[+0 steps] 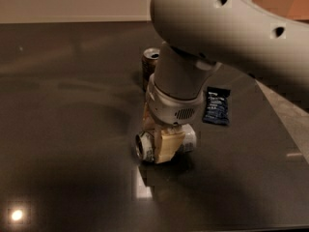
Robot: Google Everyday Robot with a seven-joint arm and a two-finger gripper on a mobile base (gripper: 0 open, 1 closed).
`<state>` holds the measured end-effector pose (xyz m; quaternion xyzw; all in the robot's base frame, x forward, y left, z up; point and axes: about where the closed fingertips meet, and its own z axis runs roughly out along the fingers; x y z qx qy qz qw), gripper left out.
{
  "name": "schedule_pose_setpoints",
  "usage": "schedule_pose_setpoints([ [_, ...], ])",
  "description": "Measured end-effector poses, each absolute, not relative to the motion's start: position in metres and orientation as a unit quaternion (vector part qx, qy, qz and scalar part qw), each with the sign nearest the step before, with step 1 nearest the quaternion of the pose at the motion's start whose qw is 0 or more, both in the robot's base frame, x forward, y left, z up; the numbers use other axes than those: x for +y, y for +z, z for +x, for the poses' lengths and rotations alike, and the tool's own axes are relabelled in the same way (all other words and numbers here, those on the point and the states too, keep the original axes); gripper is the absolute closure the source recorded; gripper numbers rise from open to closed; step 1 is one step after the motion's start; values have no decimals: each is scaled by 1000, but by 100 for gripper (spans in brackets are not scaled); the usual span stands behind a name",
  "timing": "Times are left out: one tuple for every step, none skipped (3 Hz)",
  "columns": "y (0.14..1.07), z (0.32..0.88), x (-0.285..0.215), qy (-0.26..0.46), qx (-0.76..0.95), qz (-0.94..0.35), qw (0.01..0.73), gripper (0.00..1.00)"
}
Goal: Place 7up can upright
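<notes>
The 7up can (186, 138), pale silver with a silver top facing left, lies on its side on the dark table (67, 110). My gripper (163, 138) comes straight down from the big white arm and straddles the can, with a cream finger (167, 147) pressed across its front. The other finger is hidden behind the can. The can rests on or just above the tabletop.
A brown-orange can (148, 65) stands upright just behind the arm. A dark blue snack packet (216, 106) lies flat to the right. The table's right edge runs diagonally at the far right, with a lighter floor beyond it.
</notes>
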<state>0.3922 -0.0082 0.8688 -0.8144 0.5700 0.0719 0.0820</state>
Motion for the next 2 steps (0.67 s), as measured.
schedule_pose_setpoints([
  [896, 403, -7, 159, 576, -789, 141, 100],
  [916, 410, -4, 248, 574, -752, 209, 100],
])
